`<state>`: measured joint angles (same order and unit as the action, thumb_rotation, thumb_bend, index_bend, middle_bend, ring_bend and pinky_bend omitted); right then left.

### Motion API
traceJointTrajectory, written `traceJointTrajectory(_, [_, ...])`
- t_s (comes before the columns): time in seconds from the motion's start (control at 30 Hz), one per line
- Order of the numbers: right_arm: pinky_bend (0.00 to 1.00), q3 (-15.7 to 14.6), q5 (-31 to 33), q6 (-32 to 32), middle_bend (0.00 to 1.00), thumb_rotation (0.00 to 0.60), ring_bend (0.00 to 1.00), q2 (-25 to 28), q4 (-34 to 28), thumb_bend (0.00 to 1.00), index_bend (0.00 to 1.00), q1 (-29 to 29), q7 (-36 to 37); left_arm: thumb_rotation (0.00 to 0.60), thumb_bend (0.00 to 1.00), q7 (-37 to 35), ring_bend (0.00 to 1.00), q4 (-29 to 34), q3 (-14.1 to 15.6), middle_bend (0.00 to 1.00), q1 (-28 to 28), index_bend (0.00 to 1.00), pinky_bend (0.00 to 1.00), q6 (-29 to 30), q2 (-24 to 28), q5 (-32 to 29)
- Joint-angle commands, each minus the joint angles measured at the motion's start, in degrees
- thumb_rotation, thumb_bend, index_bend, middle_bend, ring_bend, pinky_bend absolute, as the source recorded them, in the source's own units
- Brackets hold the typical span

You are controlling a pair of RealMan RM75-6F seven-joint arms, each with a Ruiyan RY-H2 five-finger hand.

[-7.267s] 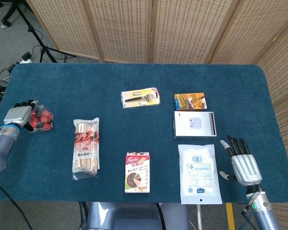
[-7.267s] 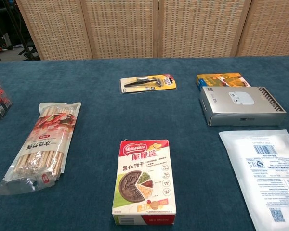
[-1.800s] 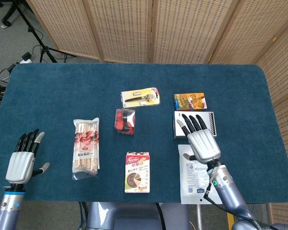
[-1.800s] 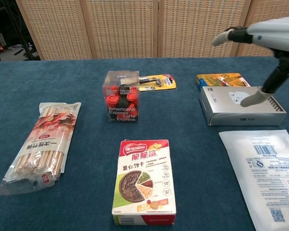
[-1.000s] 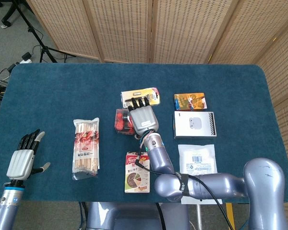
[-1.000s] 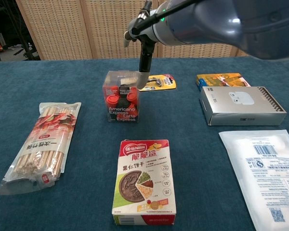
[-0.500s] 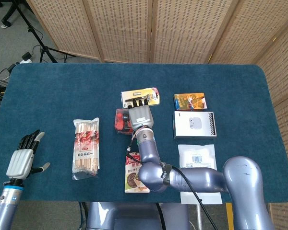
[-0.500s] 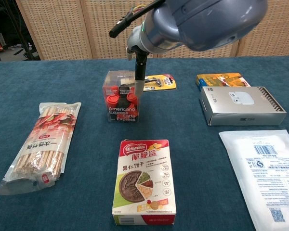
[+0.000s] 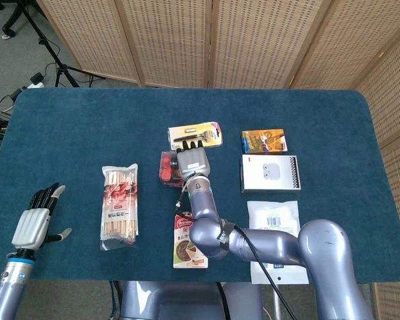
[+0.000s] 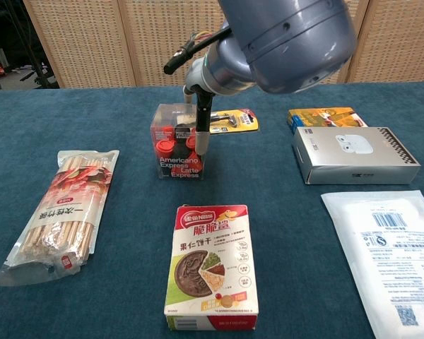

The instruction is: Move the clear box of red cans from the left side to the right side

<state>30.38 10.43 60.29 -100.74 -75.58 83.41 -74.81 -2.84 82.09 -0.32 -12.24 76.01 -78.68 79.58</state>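
Right hand (image 9: 191, 162) seemingly touches clear box (image 10: 177, 151) (red cans inside).

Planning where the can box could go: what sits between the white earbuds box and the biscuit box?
In the head view, bare blue cloth separates the earbuds box from the biscuit box; only the right arm crosses above it.
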Motion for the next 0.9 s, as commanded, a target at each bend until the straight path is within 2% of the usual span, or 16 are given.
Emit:
traceJointTrajectory(0.03, [0.0,-0.71,-0.03,-1.44,0.0,0.6,0.0,-0.65,1.37,0.1,0.0,-0.09,0.45,0.6,0.18,-0.05,0.0,-0.01,-0.08,0.0,0.02,0.01,0.0,-0.19,0.04,0.01])
traceJointTrajectory(0.23, [0.0,-2.1,-0.21,-2.94,0.0,0.6,0.0,-1.36,3.36,0.12,0.0,-0.22,0.62,0.6,0.18,-0.32,0.0,0.03,-0.35,0.0,0.06,0.01,0.0,-0.66,0.13,-0.06])
traceJointTrajectory(0.3, [0.03,-2.72,-1.27,-2.81,0.0,0.6,0.0,-1.56,3.82,0.13,0.02,-0.1,0.7,0.6,0.18,-0.32,0.0,0.03,-0.32,0.0,0.04,0.01,0.0,-0.89,0.12,-0.01])
traceJointTrajectory(0.33, [0.08,-2.96,-2.02,-2.62,0.02,0.6,0.0,-1.69,4.0,0.14,0.06,-0.04,0.93,0.6,0.18,-0.35,0.0,0.05,-0.28,0.0,0.0,0.01,0.0,-1.06,0.12,0.03])
traceJointTrajectory(0.43, [0.25,-3.31,-4.98,-1.72,0.16,0.6,0.1,-2.03,4.28,0.16,0.23,0.05,2.4,0.6,0.18,-0.51,0.0,0.21,-0.25,0.0,-0.06,0.01,0.0,-1.39,0.2,0.12])
traceJointTrajectory(0.57, [0.36,-4.11,-7.83,-0.39,0.27,0.6,0.22,-2.39,3.7,0.16,0.4,-0.26,3.95,0.6,0.18,-0.58,0.0,0.53,-0.26,0.0,-0.01,0.01,0.0,-1.66,0.39,0.15])
traceJointTrajectory(0.67, [0.39,-4.7,-8.49,0.44,0.31,0.6,0.26,-2.53,3.2,0.16,0.46,-0.42,4.04,0.6,0.18,-0.71,0.0,0.75,-0.33,0.0,0.03,0.01,0.0,-1.84,0.55,0.21])
traceJointTrajectory(0.9, [0.39,-4.92,-8.6,1.65,0.31,0.6,0.26,-1.98,1.75,0.18,0.48,-0.83,3.85,0.6,0.18,-0.92,0.0,1.14,-0.5,0.0,0.09,0.01,0.0,-2.07,0.83,0.35])
